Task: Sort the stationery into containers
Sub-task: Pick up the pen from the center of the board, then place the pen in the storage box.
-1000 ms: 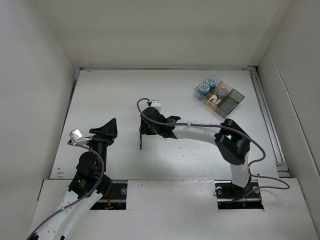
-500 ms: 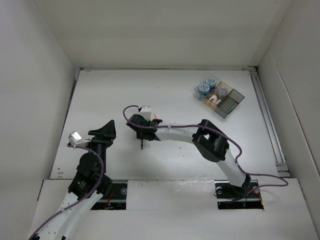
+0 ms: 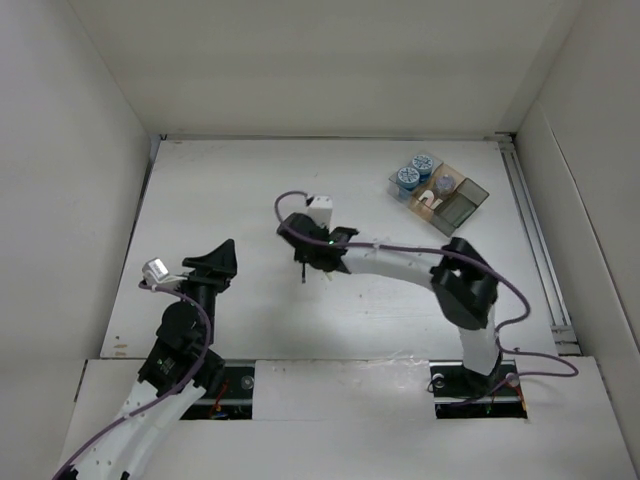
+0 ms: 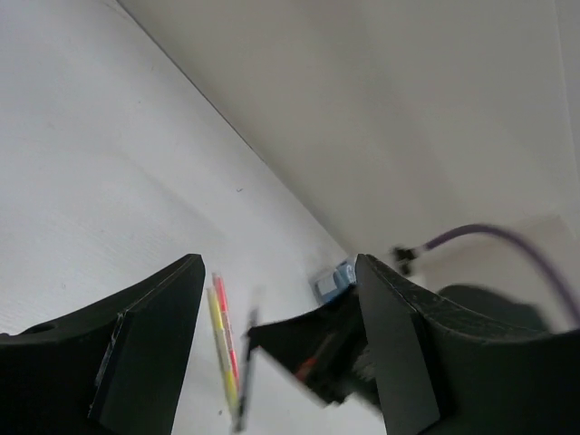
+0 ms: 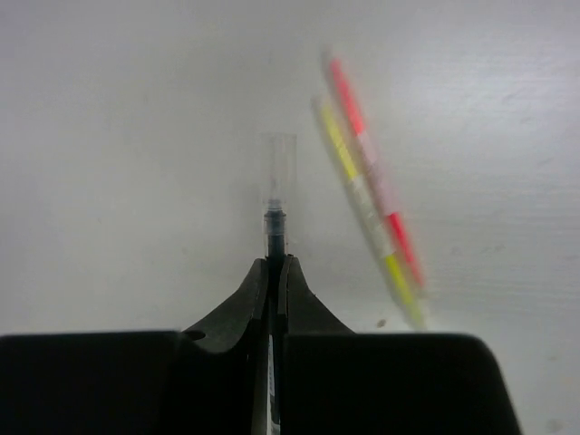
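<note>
In the right wrist view my right gripper (image 5: 275,265) is shut on a thin dark pen (image 5: 275,222) whose clear-capped tip sticks out beyond the fingertips, above the table. To its right two slim pens lie side by side, one yellow (image 5: 361,201), one red-orange (image 5: 376,186). From above, the right gripper (image 3: 303,262) is mid-table. The organizer tray (image 3: 462,208) stands at the back right with two blue-and-white rolls (image 3: 407,178) (image 3: 422,163) in its compartments. My left gripper (image 3: 220,256) hangs open at the left, holding nothing; between its fingers (image 4: 163,308) I see the pens (image 4: 223,344).
White walls close in the table on the left, back and right. A rail (image 3: 535,240) runs along the right edge. The right arm's purple cable (image 3: 400,248) loops over its forearm. A small pale item (image 3: 436,190) sits in another tray compartment.
The right gripper reached left and down, shut on the dark pen that lay on the table, then drew back right with it. The left arm barely moved.
</note>
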Available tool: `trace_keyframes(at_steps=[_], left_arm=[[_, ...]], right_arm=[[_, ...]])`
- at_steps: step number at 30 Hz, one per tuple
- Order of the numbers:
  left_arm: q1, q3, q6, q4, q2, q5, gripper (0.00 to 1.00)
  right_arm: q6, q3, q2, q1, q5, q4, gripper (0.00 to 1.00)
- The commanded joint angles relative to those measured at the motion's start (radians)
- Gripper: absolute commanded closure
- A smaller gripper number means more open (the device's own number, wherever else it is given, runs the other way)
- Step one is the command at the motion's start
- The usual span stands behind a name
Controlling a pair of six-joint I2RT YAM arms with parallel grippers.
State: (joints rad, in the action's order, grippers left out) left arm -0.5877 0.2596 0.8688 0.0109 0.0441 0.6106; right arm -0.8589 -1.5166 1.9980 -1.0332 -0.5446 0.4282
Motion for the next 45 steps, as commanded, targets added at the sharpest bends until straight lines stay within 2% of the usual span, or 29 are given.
trace_keyframes(at_steps=[1,2,3,5,6,9,10,13,17,22,27,35,39,40,45], left_arm=[[-0.001,0.006,-0.086,0.122,0.077,-0.098,0.36],[-0.001,0.015,-0.086,0.150,0.148,-0.153,0.36],[-0.001,0.024,-0.097,0.164,0.192,-0.179,0.36],[-0.001,0.064,-0.108,0.179,0.328,-0.239,0.37],[-0.001,0.079,-0.122,0.179,0.370,-0.258,0.37],[-0.001,0.119,-0.131,0.190,0.495,-0.316,0.37],[-0.001,0.131,-0.145,0.199,0.513,-0.328,0.37],[-0.001,0.132,-0.145,0.213,0.522,-0.356,0.37],[-0.001,0.095,-0.145,0.236,0.445,-0.356,0.37],[-0.001,0.075,-0.145,0.236,0.398,-0.356,0.37],[-0.001,0.084,-0.145,0.236,0.436,-0.356,0.37],[-0.001,0.084,-0.145,0.245,0.438,-0.356,0.37],[-0.001,0.084,-0.145,0.245,0.438,-0.356,0.37],[-0.001,0.084,-0.145,0.245,0.438,-0.356,0.37],[-0.001,0.084,-0.145,0.255,0.447,-0.356,0.37]], right_arm=[[0.011,0.048,-0.218,0.175,-0.094,-0.037,1.00],[0.011,0.077,-0.247,0.229,-0.094,-0.052,1.00],[0.011,0.107,-0.275,0.345,-0.081,-0.052,1.00],[0.001,0.203,-0.358,0.459,-0.071,-0.083,1.00],[0.001,0.237,-0.387,0.566,-0.054,-0.098,1.00],[-0.008,0.329,-0.462,0.715,-0.023,-0.135,1.00],[-0.008,0.338,-0.462,0.804,0.003,-0.146,1.00],[-0.008,0.338,-0.432,0.924,0.003,-0.146,1.00],[-0.008,0.314,-0.381,1.016,0.012,-0.135,1.00],[0.024,0.282,-0.326,1.075,0.044,-0.167,1.00],[0.034,0.257,-0.288,1.075,0.095,-0.178,1.00],[0.043,0.200,-0.222,1.039,0.084,-0.178,0.98],[0.043,0.176,-0.209,1.027,0.069,-0.143,0.76],[0.043,0.176,-0.209,1.027,0.069,-0.143,0.66],[0.034,0.214,-0.280,0.995,0.058,-0.143,0.50]])
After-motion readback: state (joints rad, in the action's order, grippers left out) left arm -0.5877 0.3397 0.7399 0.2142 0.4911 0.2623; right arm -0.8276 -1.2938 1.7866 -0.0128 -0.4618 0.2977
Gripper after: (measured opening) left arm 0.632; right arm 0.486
